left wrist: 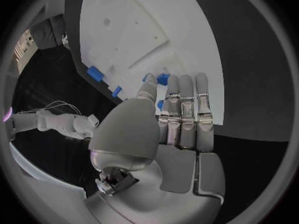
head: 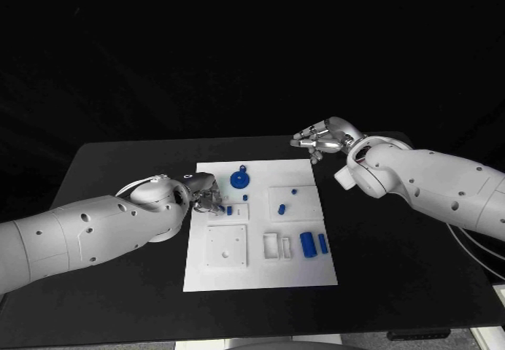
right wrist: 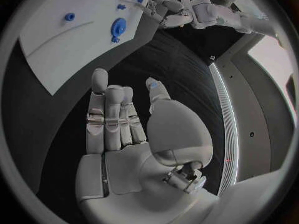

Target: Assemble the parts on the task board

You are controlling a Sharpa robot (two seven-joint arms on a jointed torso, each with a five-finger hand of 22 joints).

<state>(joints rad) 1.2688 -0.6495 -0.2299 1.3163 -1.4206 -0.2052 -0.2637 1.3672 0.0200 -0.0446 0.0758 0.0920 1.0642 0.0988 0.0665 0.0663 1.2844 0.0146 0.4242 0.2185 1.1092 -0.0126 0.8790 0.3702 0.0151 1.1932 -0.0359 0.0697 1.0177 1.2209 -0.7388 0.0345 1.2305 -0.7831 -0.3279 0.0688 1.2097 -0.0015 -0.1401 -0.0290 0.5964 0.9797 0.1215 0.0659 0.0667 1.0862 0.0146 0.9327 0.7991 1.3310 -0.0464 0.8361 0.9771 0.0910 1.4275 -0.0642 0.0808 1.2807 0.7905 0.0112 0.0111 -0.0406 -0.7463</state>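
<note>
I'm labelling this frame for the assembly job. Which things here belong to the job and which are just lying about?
Job:
task board
small blue part, at the left hand
round blue part
blue cylinders
small blue piece

Lying about:
black table
right hand, holding nothing

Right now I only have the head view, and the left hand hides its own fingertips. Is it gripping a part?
Observer: In the left wrist view, the left hand reaches over the task board with its fingers bent. A blue part sits at the fingertips, but I cannot tell whether it is pinched.
Operator: And the right hand's palm?
Observer: In the right wrist view, the right hand holds nothing. Its fingers are partly bent, the thumb is apart, and it is above the black table beside the board.
</note>
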